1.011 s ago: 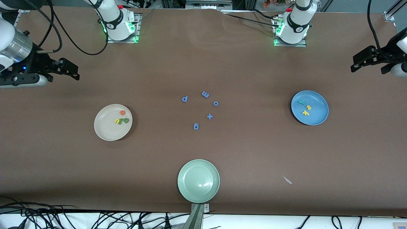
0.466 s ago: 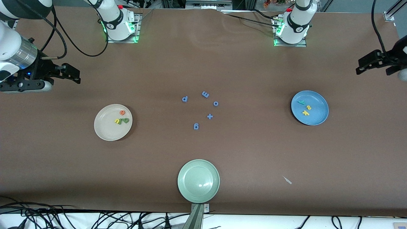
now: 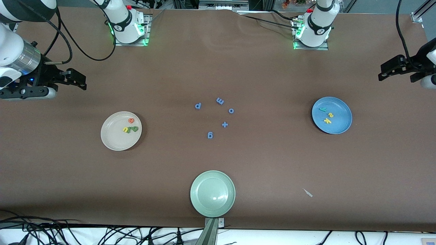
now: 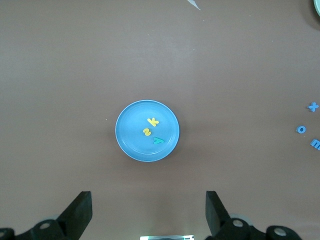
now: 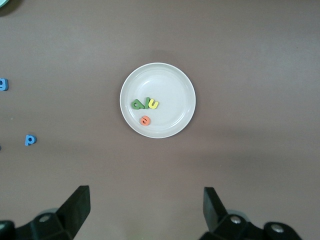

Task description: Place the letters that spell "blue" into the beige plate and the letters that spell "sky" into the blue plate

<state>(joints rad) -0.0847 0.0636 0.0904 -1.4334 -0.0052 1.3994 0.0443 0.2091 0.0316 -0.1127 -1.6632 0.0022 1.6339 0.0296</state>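
Observation:
The beige plate (image 3: 115,141) lies toward the right arm's end of the table. In it are the orange e (image 3: 131,120), the yellow u (image 3: 125,129) and, touching each other, the green l (image 5: 145,104) and olive b (image 5: 137,104). Toward the left arm's end, the blue plate (image 3: 340,124) holds the teal y (image 3: 322,109), yellow s (image 3: 330,115) and yellow k (image 3: 327,120). My right gripper (image 3: 80,81) hangs open and empty over the table at the right arm's end, apart from the beige plate (image 5: 170,85). My left gripper (image 3: 391,69) hangs open and empty over the left arm's end, apart from the blue plate (image 4: 130,150).
Several all-blue letters lie mid-table: p (image 3: 198,105), m (image 3: 220,100), o (image 3: 231,110), + (image 3: 224,124), g (image 3: 210,135). A pale green plate (image 3: 213,194) sits near the front edge. A small white scrap (image 3: 308,192) lies beside it, toward the left arm's end.
Both grippers have shifted slightly at the table's ends and stay open. The plates and letters have not moved.

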